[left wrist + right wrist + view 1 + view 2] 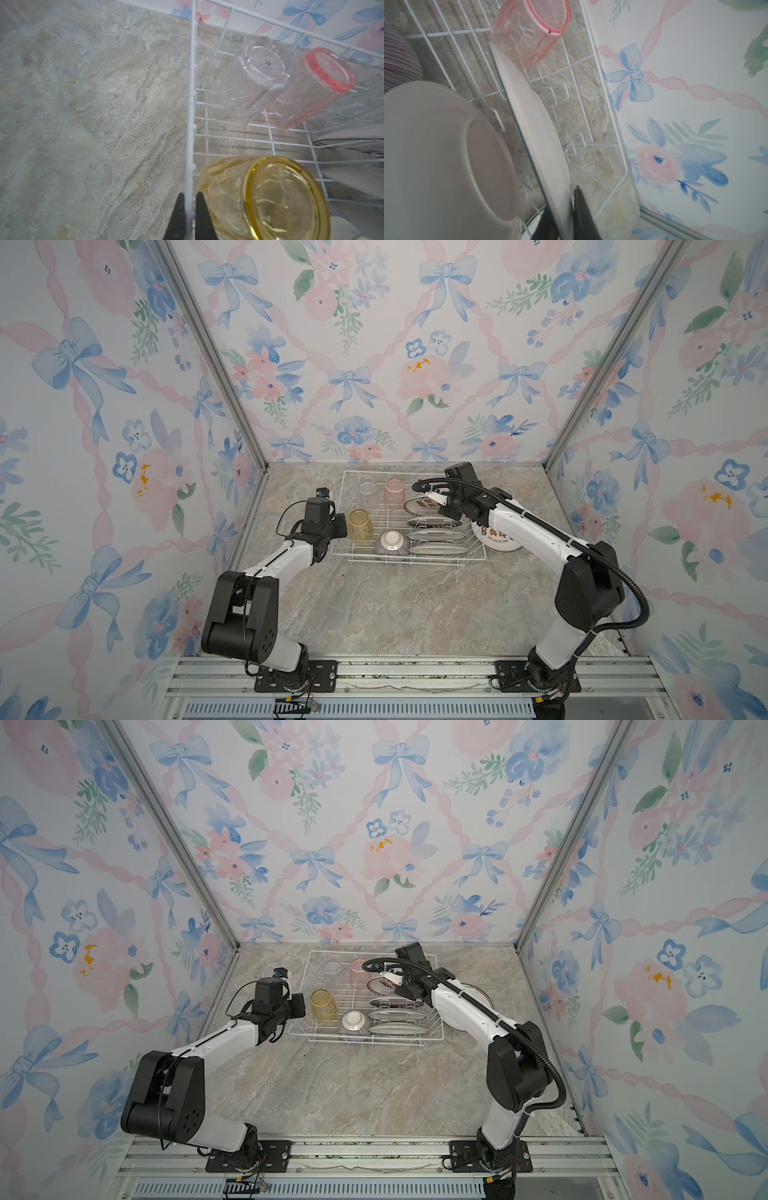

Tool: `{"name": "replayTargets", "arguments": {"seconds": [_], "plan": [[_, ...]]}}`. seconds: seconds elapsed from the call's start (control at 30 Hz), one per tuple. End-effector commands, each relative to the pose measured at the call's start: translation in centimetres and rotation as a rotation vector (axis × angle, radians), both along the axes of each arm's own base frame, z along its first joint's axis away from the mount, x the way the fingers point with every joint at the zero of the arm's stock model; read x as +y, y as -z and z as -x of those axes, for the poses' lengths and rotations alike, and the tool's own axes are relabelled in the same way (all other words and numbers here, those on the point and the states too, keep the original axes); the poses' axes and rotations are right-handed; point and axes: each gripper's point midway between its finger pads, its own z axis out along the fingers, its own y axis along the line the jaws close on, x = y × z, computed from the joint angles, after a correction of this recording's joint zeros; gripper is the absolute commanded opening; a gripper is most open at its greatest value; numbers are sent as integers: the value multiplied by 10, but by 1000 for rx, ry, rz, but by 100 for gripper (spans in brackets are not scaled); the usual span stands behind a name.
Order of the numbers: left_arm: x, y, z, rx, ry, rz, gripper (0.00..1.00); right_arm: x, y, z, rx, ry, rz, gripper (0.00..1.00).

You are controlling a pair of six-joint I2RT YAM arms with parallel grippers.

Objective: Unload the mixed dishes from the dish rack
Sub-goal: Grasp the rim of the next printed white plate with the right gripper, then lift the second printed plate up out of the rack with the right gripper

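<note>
The white wire dish rack (386, 517) sits at the far middle of the marble bench (395, 614). The left end effector (188, 199) is pinched narrow on the rack's left rim wire, just beside the yellow tumbler (360, 525), which stands upside down in the rack's left half. The clear tumbler (368, 489) and pink tumbler (395, 491) stand inverted along the far side, touching each other in the left wrist view. The striped bowl (390, 542) rests upside down at the near edge. The right end effector (563, 212) has its fingers on either side of the rim of the farthest plate (417, 504), closing on it. Three more plates (436, 536) stand on edge in the slots nearer than it. A fifth plate (496, 537) lies on the bench just right of the rack.
</note>
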Motion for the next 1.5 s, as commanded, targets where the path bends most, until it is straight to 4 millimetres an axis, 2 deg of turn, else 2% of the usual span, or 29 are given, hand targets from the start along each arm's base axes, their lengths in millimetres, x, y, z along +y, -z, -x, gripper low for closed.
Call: {"name": "replayTargets", "arguments": {"seconds": [0.0, 0.27, 0.33, 0.43, 0.9, 1.1, 1.4, 1.47], "plan": [[0, 9, 1, 32, -3, 7, 0, 4, 18, 6, 40, 9, 0, 12], [-2, 9, 0, 35, 2, 7, 0, 1, 14, 2, -39, 21, 16, 11], [-1, 9, 0, 36, 0, 6, 0, 0, 15, 1, -56, 26, 24, 9], [-1, 9, 0, 36, 0, 4, 0, -3, 17, -2, -69, 34, 41, 0], [-2, 14, 0, 49, 1, 8, 0, -1, 16, -3, -70, 21, 51, 0], [-2, 14, 0, 49, 1, 9, 0, 2, 7, 2, -66, -9, 22, 0], [-2, 14, 2, 46, 0, 12, 0, 2, -24, 11, -39, -25, -105, 0], [-2, 13, 2, 43, -1, 13, 0, 2, -23, 10, -36, -23, -117, 0]]}}
